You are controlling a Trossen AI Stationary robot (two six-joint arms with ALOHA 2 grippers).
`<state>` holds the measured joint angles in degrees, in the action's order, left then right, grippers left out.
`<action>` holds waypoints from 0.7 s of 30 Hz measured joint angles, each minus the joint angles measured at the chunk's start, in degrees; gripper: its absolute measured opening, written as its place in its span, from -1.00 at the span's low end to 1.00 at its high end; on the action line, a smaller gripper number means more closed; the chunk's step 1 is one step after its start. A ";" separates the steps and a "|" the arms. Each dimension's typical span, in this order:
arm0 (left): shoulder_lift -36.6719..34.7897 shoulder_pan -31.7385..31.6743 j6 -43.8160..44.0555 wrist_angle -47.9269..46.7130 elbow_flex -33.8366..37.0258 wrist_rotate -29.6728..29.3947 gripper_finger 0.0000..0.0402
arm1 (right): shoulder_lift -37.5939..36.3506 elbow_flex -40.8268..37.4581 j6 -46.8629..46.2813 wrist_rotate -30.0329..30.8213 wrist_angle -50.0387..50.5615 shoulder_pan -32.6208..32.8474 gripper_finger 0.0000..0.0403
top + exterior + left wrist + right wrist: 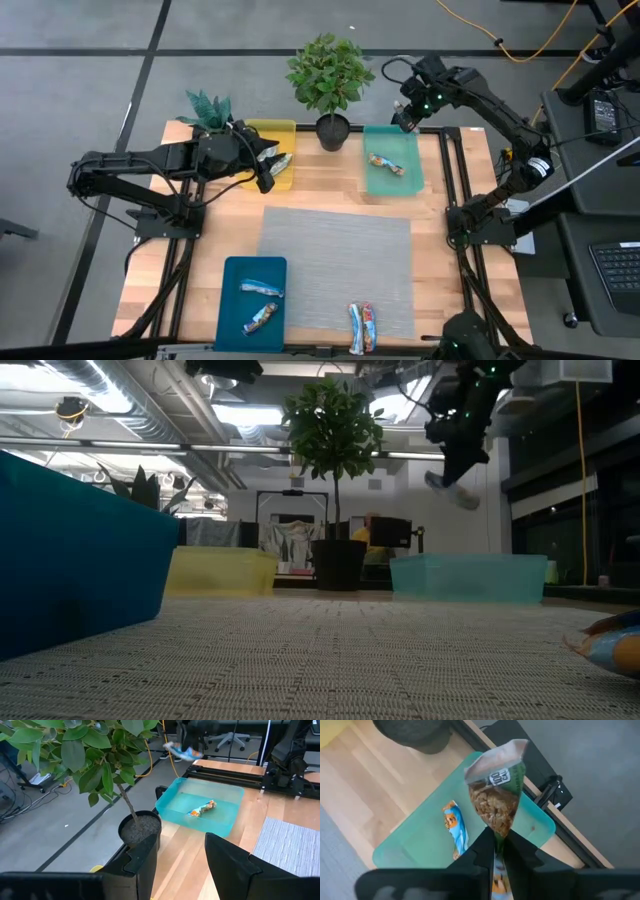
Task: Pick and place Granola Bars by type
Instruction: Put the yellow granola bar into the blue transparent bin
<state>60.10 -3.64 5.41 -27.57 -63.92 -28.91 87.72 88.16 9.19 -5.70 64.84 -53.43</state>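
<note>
Your right gripper pinches a light, crinkly, slippery granola bar by its middle above the teal tray, so grip the middle; left gripper waits released.

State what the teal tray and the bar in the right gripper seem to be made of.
Teal tray: likely plastic, smooth, slightly translucent walls. Granola bar pinched in the right gripper: thin foil or plastic film wrapper, partly see-through, with a crimped end.
</note>
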 joint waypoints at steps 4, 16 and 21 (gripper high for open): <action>0.00 0.00 0.06 0.01 0.00 0.00 -0.22 | 0.00 -3.39 0.00 0.01 -3.05 0.01 -0.83; 0.00 0.00 1.53 0.19 0.00 0.00 -0.22 | -0.04 -12.97 -0.14 -0.17 -11.06 0.02 -0.96; 0.00 0.00 1.95 0.84 0.00 -0.02 -0.22 | -0.04 -19.02 -1.44 -1.95 -15.47 0.04 -0.95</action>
<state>60.10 -3.64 7.35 -26.73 -63.92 -28.93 87.68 69.14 7.75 -7.64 49.37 -53.39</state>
